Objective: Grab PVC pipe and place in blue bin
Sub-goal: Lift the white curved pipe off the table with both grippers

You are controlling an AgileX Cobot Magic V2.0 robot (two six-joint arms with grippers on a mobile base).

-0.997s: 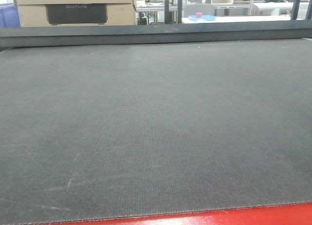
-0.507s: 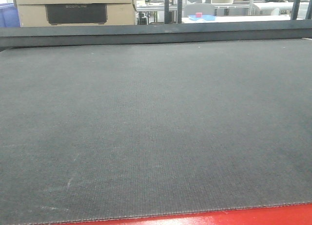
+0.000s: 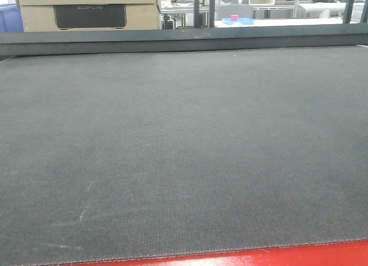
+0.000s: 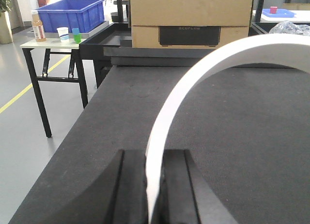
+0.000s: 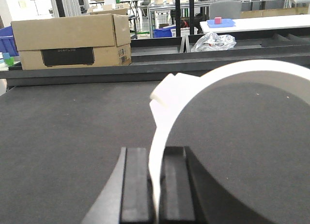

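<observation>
Front view: a dark matted desk (image 3: 184,151) fills the frame, with a cardboard box (image 3: 86,7) beyond its far edge.

Left wrist view: the left gripper (image 4: 155,157) is narrow, its black fingers (image 4: 130,185) pressed against a white strip (image 4: 193,78) that rises from between them and arcs to the right above the desk. Far left, a blue bin (image 4: 72,13) sits on a side table (image 4: 48,42) standing apart from the desk.

Right wrist view: the right gripper (image 5: 156,153) is likewise narrow, pinching a second strip (image 5: 218,71) that curves up and to the right. A clear plastic bag (image 5: 213,41) lies behind the desk.

Whether either strip is the pipe cannot be told.
</observation>
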